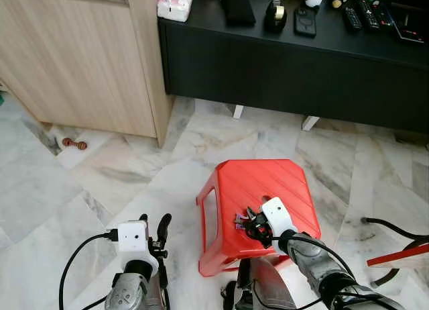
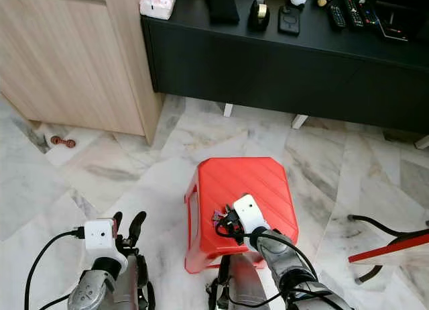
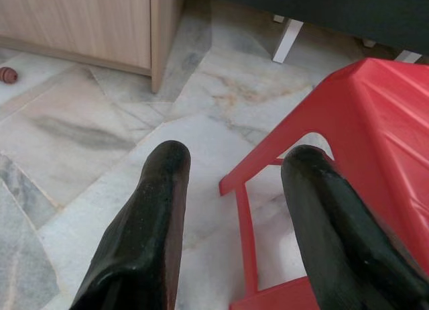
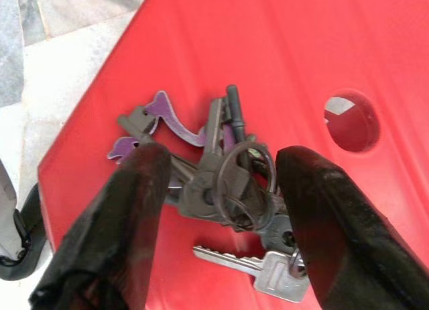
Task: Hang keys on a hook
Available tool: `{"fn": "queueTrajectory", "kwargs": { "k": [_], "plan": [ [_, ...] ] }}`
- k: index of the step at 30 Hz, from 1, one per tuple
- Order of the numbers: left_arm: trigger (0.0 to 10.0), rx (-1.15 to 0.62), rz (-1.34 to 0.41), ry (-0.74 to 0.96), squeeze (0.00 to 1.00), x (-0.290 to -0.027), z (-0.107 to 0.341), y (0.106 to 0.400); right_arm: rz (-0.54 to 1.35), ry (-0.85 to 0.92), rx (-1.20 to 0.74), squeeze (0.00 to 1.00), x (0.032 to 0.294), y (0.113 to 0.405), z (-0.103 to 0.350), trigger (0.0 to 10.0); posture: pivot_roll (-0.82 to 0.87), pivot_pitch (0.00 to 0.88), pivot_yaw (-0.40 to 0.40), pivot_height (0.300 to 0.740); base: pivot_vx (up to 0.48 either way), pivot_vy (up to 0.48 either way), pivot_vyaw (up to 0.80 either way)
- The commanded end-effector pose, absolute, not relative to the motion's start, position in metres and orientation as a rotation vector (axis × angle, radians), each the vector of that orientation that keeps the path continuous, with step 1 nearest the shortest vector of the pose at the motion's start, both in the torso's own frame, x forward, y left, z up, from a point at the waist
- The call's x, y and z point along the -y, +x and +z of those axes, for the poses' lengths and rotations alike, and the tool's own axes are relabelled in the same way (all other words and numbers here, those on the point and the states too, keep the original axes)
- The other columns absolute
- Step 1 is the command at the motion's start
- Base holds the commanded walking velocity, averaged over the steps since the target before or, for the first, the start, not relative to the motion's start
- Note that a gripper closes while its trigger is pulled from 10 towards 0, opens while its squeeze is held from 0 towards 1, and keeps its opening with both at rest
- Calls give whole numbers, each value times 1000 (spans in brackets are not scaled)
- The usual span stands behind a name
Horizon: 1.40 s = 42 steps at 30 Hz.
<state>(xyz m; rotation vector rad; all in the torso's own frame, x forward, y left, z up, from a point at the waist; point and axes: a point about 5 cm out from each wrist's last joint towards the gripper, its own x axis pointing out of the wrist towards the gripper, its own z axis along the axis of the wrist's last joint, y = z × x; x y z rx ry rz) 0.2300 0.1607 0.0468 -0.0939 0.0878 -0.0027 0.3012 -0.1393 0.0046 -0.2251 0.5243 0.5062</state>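
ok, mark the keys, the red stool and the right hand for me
keys (image 4: 231, 182), right wrist view, on the dark ring at the middle of the bunch
red stool (image 1: 251, 179), left eye view, on the bare ribbed seat top
right hand (image 4: 221, 182), right wrist view, midway between its two black fingertips, which straddle the keys

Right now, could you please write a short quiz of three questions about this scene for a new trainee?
1. True or false: the keys lie on the red stool.
2. Which gripper straddles the keys with open fingers? A) left gripper B) right gripper
3. Fill in: the stool top has a round ____ near the keys.

Key: 1 true; 2 B; 3 hole.
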Motion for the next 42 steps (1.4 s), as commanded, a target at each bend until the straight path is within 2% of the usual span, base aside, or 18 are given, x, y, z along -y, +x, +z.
{"fn": "queueTrajectory", "kwargs": {
  "k": [1, 31, 37, 42],
  "plan": [
    [10000, -123, -3, -105, 0, -157, 41, 225, 502, -235, -554, 0, 145, 293, -3, 0, 67, 312, -173, 638, 0, 0, 0],
    [10000, -125, -14, -97, 0, -155, 41, 230, 471, -236, -550, 0, 148, 290, -6, 0, 57, 298, -167, 638, 0, 0, 0],
    [10000, -123, -16, -95, 0, -155, 41, 235, 454, -219, -511, 0, 146, 296, 0, 0, 58, 281, -162, 638, 0, 0, 0],
    [10000, -124, -16, -87, 0, -159, 40, 246, 367, -134, -398, 0, 151, 311, 19, 0, 59, 239, -153, 638, 0, 0, 0]
  ]
}}
